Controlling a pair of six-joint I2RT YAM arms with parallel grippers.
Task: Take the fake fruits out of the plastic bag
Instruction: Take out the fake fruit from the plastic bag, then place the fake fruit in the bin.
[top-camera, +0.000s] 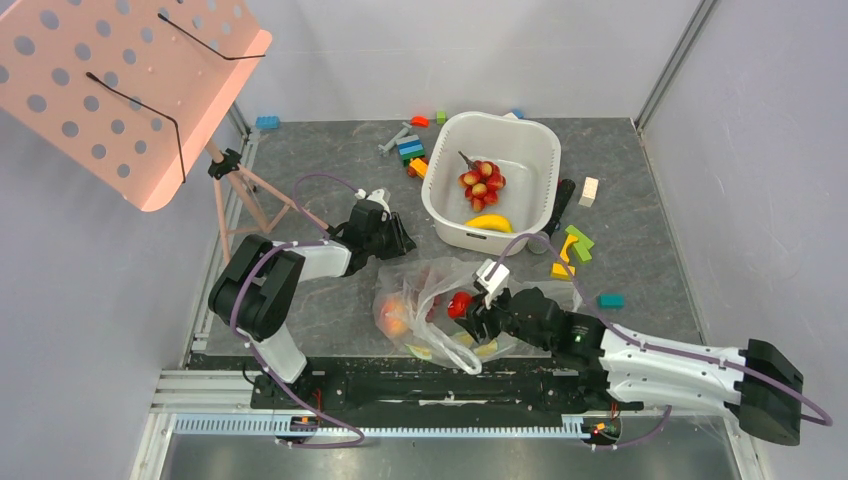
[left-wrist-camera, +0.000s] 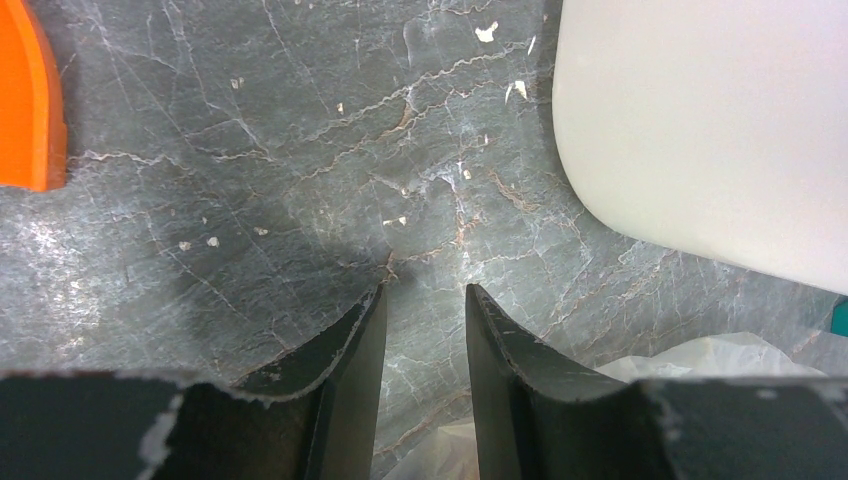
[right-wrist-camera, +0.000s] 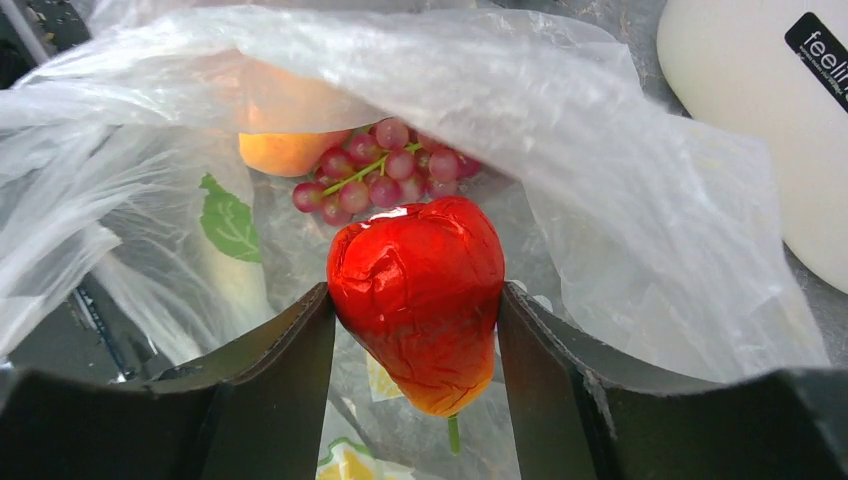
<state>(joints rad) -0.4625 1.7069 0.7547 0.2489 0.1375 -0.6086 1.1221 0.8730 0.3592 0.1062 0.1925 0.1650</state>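
R claw (right-wrist-camera: 412, 292) is inside the mouth of the plastic bag (right-wrist-camera: 620, 170), pinching the red fruit (right-wrist-camera: 420, 270) w/ a pad on each flank. The fruit sits just inside the bag's opening. Deeper in the bag are a purple grape bunch (right-wrist-camera: 385, 175) and a peach (right-wrist-camera: 285, 150), w/ film draped over them. L claw (left-wrist-camera: 425, 290) is spread partway, nothing btw its fingers, and hovers over bare counter (left-wrist-camera: 250, 150) just beyond the bag's far-left edge.

Handling, my read:
- **Red fruit:** prob. hollow plastic, so light & stiff. The glossy skin is slippery, and it tapers at one end, so it could squirt out of the pinch. You've got it near the widest part, which is a good spot.
- **Bag:** thin, crinkly film w/ next to no weight. It will likely stay put when you lift, so you prob. don't need the L claw to pin its rim or a handle.
- **Grapes:** take by the stem.
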